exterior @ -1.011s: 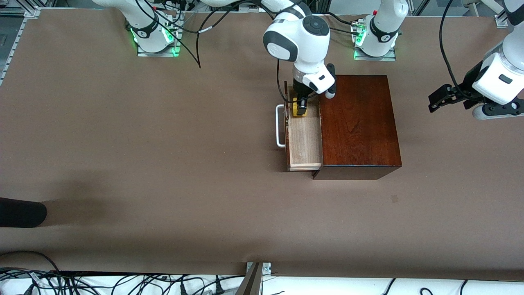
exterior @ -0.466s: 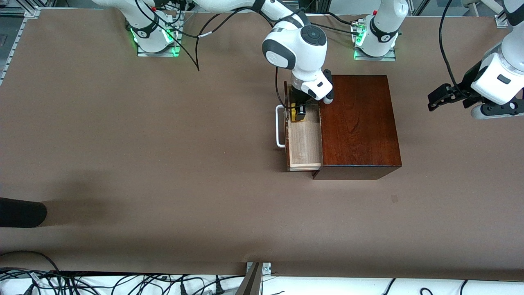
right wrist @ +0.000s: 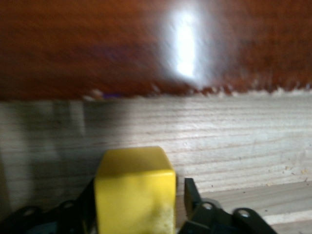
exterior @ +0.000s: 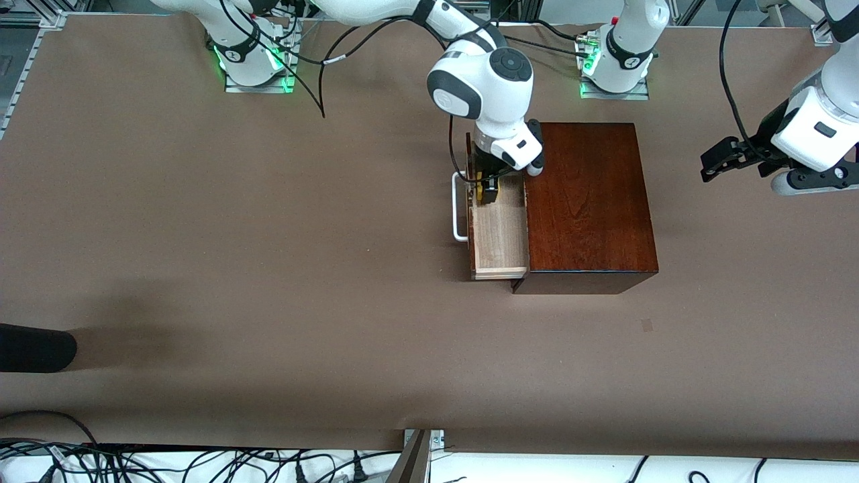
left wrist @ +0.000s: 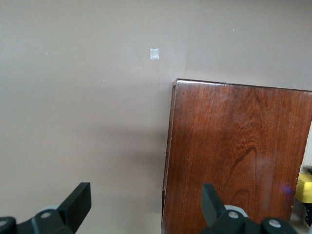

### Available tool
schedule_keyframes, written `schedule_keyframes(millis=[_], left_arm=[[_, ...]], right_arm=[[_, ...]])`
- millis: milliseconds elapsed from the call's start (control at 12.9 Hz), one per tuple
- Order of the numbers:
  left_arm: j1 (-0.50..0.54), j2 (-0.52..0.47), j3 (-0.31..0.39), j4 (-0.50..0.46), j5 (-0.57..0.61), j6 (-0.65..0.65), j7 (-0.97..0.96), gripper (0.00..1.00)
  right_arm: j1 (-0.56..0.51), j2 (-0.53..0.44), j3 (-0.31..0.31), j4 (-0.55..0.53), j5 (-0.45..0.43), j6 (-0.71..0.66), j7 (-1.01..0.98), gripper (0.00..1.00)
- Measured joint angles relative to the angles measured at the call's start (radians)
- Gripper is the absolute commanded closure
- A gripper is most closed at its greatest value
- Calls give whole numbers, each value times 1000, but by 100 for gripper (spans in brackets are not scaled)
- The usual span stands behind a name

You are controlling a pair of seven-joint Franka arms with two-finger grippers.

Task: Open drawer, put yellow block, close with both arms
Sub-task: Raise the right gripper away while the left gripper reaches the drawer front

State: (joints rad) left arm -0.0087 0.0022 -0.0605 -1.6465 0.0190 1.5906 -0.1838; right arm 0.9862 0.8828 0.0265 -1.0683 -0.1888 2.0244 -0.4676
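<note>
The drawer (exterior: pixel 500 241) stands pulled out of the mahogany box (exterior: pixel 590 201), its white bar handle (exterior: pixel 458 208) toward the right arm's end. My right gripper (exterior: pixel 488 191) reaches down into the part of the tray nearest the robots and is opening around the yellow block (exterior: pixel 481 192). In the right wrist view the block (right wrist: pixel 135 190) sits between the black fingers, close to the tray's pale wooden wall (right wrist: pixel 234 146). My left gripper (exterior: pixel 715 164) is open and empty, waiting in the air over the table past the box toward the left arm's end. In the left wrist view the gripper (left wrist: pixel 146 195) faces the box (left wrist: pixel 234 146).
A small pale mark (exterior: pixel 646 325) lies on the brown table nearer the front camera than the box. A dark rounded object (exterior: pixel 33 347) juts in at the table's edge at the right arm's end. Cables hang near the right arm's base (exterior: pixel 255 60).
My right gripper has sunk lower into the drawer with the yellow block, which now shows less in the front view. The left arm has barely moved.
</note>
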Motion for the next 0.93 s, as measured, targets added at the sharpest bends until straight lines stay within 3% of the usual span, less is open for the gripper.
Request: schedule_keyframes(millis=[311, 544, 700, 933], left_arm=[[0, 0, 0, 0, 0, 0, 0, 0], [-1, 0, -3, 0, -1, 0, 1, 0], [-3, 1, -13, 1, -6, -26, 7, 0], [-8, 7, -83, 3, -11, -74, 10, 0]], right_arm=[[-38, -30, -2, 36, 2, -6, 1, 0], [-106, -141, -10, 61, 8, -62, 2, 0], [-197, -234, -15, 64, 16, -87, 2, 0], [-374, -348, -24, 61, 108, -164, -6, 0]])
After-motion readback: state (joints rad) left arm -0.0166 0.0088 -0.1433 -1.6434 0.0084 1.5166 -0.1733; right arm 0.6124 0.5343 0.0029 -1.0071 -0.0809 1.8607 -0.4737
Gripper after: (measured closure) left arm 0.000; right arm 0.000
